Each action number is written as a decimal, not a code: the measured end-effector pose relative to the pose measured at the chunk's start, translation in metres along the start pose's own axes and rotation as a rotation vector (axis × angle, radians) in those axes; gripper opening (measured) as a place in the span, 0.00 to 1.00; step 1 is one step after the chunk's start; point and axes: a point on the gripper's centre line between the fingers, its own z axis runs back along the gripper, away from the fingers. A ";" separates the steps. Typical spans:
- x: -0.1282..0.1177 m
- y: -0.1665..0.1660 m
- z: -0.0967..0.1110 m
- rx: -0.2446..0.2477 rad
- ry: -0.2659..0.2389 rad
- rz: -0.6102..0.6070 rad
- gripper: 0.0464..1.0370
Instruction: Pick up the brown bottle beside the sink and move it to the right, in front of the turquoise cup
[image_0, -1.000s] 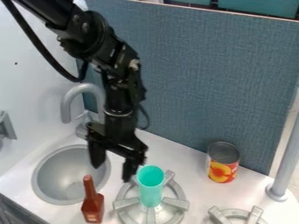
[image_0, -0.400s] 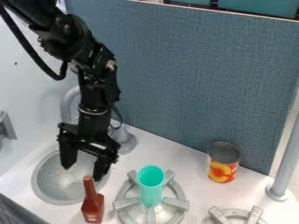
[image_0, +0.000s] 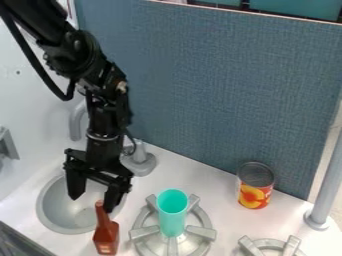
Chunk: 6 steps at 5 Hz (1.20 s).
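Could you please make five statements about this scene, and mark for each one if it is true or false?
1. The fingers of the hand are apart. True.
2. The turquoise cup lies on its side in the sink. False: the cup stands upright at the burner.
3. The can stands near the blue panel. True.
4. The red-brown bottle lies flat. False: the bottle stands upright beside the sink.
5. The faucet is partly hidden behind the arm. True.
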 end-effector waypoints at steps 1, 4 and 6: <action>0.003 -0.002 -0.009 -0.004 -0.030 -0.007 0.96; 0.010 -0.003 -0.035 0.008 -0.006 0.041 0.65; 0.010 -0.005 -0.030 0.000 -0.075 0.058 0.31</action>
